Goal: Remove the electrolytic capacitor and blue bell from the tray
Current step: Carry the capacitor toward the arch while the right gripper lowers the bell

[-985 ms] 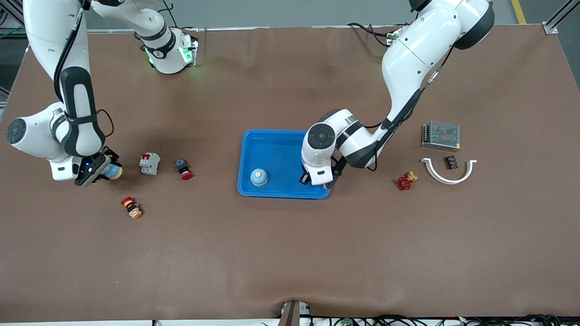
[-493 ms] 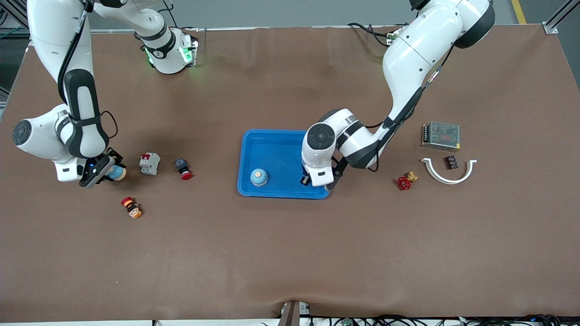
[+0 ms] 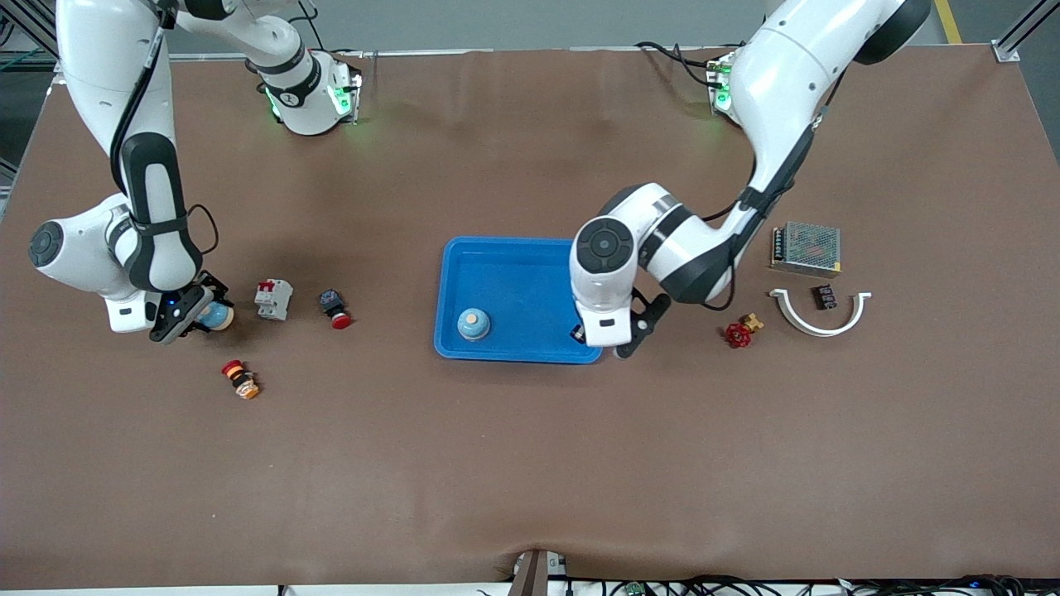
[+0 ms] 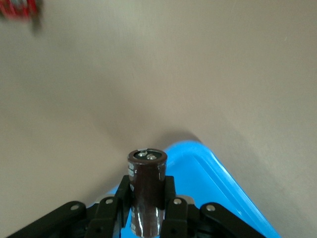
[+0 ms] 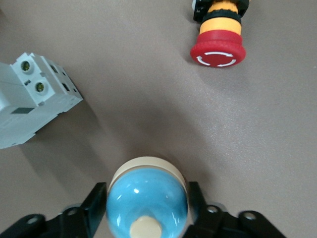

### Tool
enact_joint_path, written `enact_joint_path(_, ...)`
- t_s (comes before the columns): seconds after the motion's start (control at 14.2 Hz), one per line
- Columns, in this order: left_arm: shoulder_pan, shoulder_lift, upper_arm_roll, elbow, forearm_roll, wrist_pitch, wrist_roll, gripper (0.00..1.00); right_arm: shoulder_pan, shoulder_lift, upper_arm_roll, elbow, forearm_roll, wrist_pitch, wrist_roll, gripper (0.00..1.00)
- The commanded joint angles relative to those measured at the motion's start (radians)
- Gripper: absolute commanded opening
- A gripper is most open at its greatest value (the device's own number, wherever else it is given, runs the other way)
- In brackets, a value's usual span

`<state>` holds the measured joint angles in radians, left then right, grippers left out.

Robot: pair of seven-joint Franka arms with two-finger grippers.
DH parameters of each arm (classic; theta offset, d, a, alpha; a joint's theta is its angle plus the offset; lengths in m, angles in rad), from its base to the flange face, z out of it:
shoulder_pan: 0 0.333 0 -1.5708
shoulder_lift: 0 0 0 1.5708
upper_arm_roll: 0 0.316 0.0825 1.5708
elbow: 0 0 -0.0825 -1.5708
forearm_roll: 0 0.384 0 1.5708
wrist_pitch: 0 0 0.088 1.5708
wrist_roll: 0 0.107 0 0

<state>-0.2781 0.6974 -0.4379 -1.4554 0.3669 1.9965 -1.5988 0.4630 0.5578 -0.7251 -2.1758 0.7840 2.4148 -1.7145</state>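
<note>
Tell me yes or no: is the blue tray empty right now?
No. A blue bell already sits in the blue tray, near its edge closest to the front camera.

No readable text, label, brand or number on anything shown.

Two Franka arms, each built of glossy white rounded shells joined by black bands at the joints. Left arm (image 3: 778, 91): a round dark-grey cap with concentric rings closes its wrist joint; black cables trail from its base, where a green light glows. Right arm (image 3: 108, 91): a long black oval panel on the forearm, a thin black cable looping beside it, and a green-lit base ring. Right gripper (image 3: 178, 310): black body with a small blue light. Left gripper (image 4: 146, 218): black linkage jaws with silver screw heads.
</note>
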Motion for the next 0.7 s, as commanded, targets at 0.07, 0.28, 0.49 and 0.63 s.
enact_joint_path(0.07,0.100,-0.085,-0.001,-0.020,0.004,-0.088,0.236,0.00,-0.014,-0.009,0.009,0.001,0.050,-0.023,-0.028,1.00)
enact_joint_path(0.28,0.189,-0.101,-0.004,-0.045,0.000,-0.127,0.384,0.00,-0.001,-0.022,0.003,0.031,0.050,-0.057,0.010,1.00)
enact_joint_path(0.49,0.284,-0.122,-0.004,-0.097,0.003,-0.127,0.543,0.00,0.008,-0.041,-0.008,0.074,0.040,-0.123,0.059,1.00)
enact_joint_path(0.63,0.354,-0.122,-0.004,-0.123,0.006,-0.127,0.658,0.00,0.040,-0.064,-0.020,0.083,0.021,-0.128,0.113,1.00)
